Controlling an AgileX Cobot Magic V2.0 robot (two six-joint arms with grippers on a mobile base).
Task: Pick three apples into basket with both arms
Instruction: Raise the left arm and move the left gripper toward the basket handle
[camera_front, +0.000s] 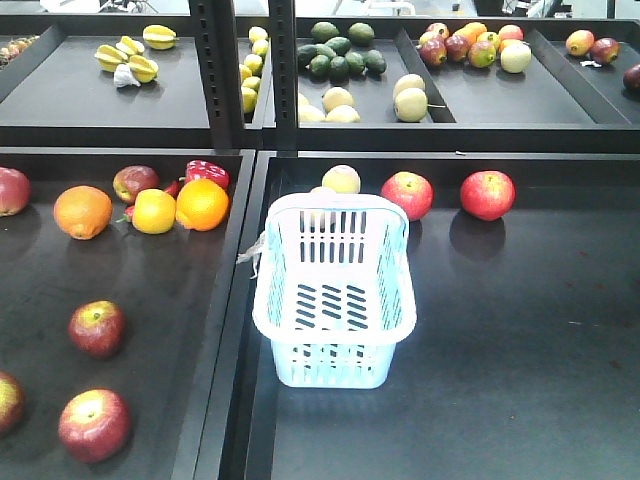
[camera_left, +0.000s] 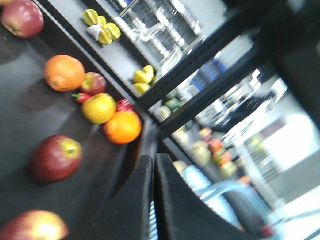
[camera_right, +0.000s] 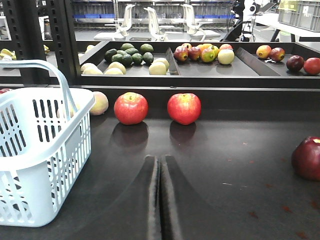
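The light blue basket (camera_front: 335, 300) stands in the right tray with no fruit showing inside it. Three dark red apples lie in the left tray (camera_front: 96, 328) (camera_front: 94, 424) (camera_front: 5, 400); the left wrist view shows two of them (camera_left: 55, 157) (camera_left: 32, 227). Two brighter red apples (camera_right: 131, 108) (camera_right: 184, 108) rest at the back of the right tray, and a dark one (camera_right: 307, 157) lies far right. My left gripper (camera_left: 154, 157) hangs shut and empty over the tray divider. My right gripper (camera_right: 160, 158) is shut, empty, low over the tray beside the basket (camera_right: 45, 150). Neither arm shows in the front view.
Two oranges (camera_front: 83, 211) (camera_front: 202, 204), a yellow fruit (camera_front: 153, 211) and a small apple (camera_front: 134, 182) crowd the back of the left tray. A pale yellow apple (camera_front: 341, 179) sits behind the basket. A black upright post (camera_front: 215, 60) and upper shelf trays of fruit stand behind.
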